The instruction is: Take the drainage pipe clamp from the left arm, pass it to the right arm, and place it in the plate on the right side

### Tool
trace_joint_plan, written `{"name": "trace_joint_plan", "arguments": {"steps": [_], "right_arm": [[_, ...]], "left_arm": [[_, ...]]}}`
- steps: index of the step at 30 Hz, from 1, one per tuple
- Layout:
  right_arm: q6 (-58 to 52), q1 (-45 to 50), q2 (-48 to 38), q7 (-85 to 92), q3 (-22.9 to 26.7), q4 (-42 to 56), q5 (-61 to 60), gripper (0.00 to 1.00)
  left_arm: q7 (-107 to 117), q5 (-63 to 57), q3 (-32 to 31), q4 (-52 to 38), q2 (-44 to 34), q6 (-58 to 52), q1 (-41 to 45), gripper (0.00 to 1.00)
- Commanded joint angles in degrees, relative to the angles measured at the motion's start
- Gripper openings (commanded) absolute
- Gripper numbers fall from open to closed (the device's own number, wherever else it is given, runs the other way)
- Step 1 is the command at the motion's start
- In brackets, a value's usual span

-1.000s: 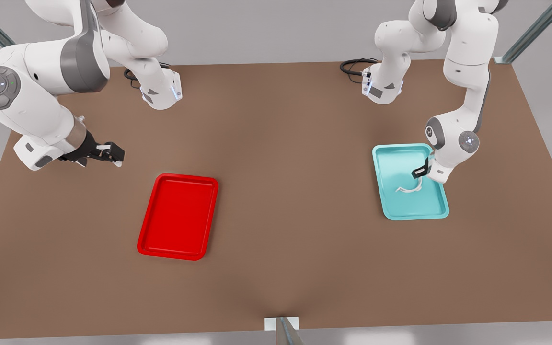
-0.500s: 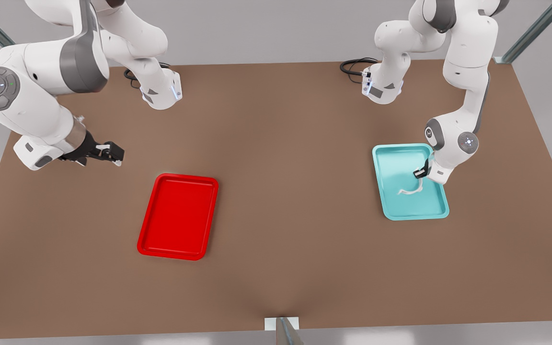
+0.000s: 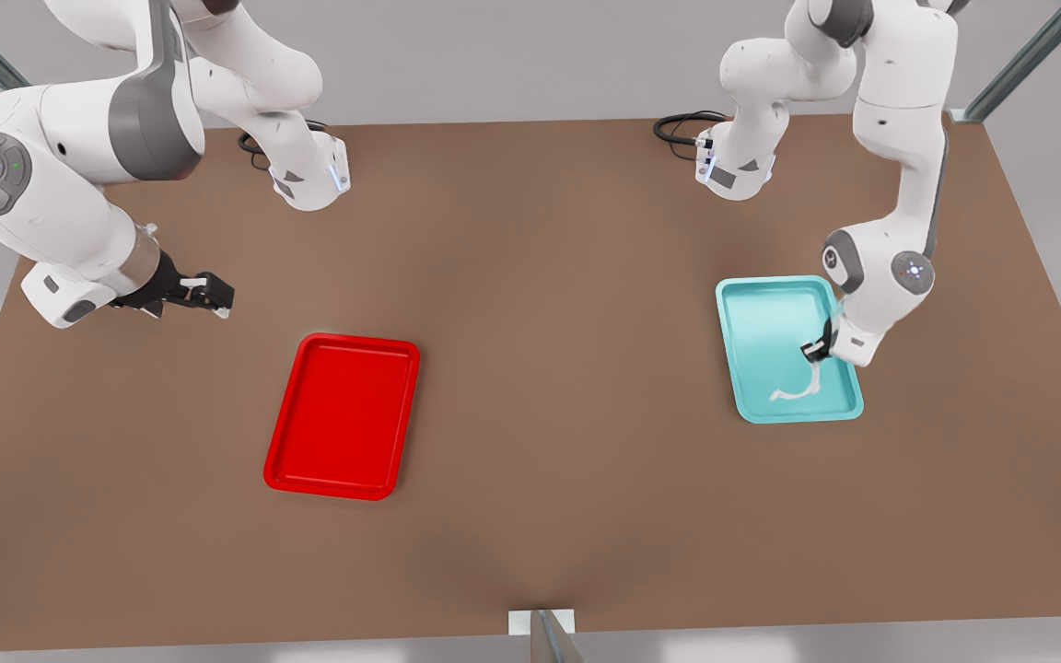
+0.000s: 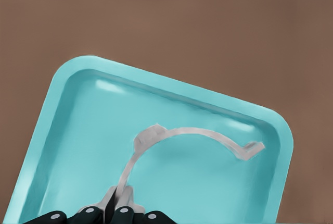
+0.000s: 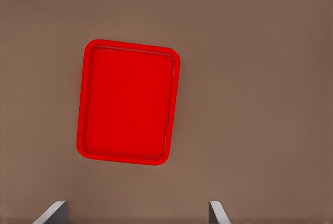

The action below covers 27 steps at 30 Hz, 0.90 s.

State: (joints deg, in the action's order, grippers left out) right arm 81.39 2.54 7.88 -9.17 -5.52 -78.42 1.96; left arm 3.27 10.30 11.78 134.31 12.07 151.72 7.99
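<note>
My left gripper (image 3: 813,353) is over the teal tray (image 3: 752,304) at the front view's right, fingers pinched together on one end of the drainage pipe clamp (image 3: 799,390). In my left wrist view the fingertips (image 4: 115,207) meet on the strip's near end, and the clamp (image 4: 183,135) arcs away from them across the tray's (image 4: 67,104) floor. Its far end carries a short flat tab that turns outward near the tray's far rim. In the front view the strip's long axis runs from my gripper down toward the tray's near edge, then hooks toward the front view's left, with its open side toward the tray's middle. I cannot tell whether the clamp rests on the tray floor or hangs just above it.

My right gripper (image 3: 208,296) waits above bare table (image 3: 530,368) at the front view's left, its fingers spread apart with nothing between them. The plate (image 3: 343,416) lies near it, and the right wrist view looks down on the plate (image 5: 127,101).
</note>
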Motion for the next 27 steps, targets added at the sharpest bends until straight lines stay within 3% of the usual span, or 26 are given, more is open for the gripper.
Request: {"name": "trace_joint_plan", "arguments": {"steps": [1, 3, 8, 11, 14, 19, 25, 27], "right_arm": [[-0.1, 0.0, -0.1, 0.6, 0.0, 0.0, 0.0, 1.0], [-0.2, 0.0, -0.1, 0.5, 0.0, 0.0, 0.0, 1.0], [-0.2, 0.0, -0.1, 0.6, 0.0, 0.0, 0.0, 1.0], [-0.2, -0.1, -0.1, 0.6, 0.0, 0.0, 0.0, 1.0], [-0.2, 0.1, -0.1, 0.5, -0.1, 0.0, 0.0, 1.0], [-0.3, 0.7, -0.1, 0.3, -3.3, 0.6, 0.0, 1.0], [0.8, 3.3, 1.3, -0.6, -7.8, 3.5, 0.3, 1.0], [1.5, 4.8, 3.8, -0.4, -7.8, 6.6, 0.3, 1.0]], "left_arm": [[0.1, 0.3, -0.2, -4.4, -2.2, -11.5, 4.5, 0.21], [4.4, 0.8, -0.3, -19.1, 0.3, -25.3, 12.0, 0.21], [9.4, 7.0, -0.6, -25.6, 2.0, -25.7, 21.5, 0.21], [15.1, 14.2, -1.3, -35.9, 8.8, -25.7, 26.9, 0.21], [14.9, 20.1, -4.2, -45.2, 13.6, -26.1, 26.8, 0.21], [5.7, 20.0, -8.5, -60.8, 23.2, -27.9, 26.8, 0.21], [-1.4, 20.2, -17.5, -65.9, 29.4, -19.7, 26.7, 0.21], [-3.9, 20.1, -17.5, -66.5, 29.5, -19.7, 26.8, 0.21]]}}
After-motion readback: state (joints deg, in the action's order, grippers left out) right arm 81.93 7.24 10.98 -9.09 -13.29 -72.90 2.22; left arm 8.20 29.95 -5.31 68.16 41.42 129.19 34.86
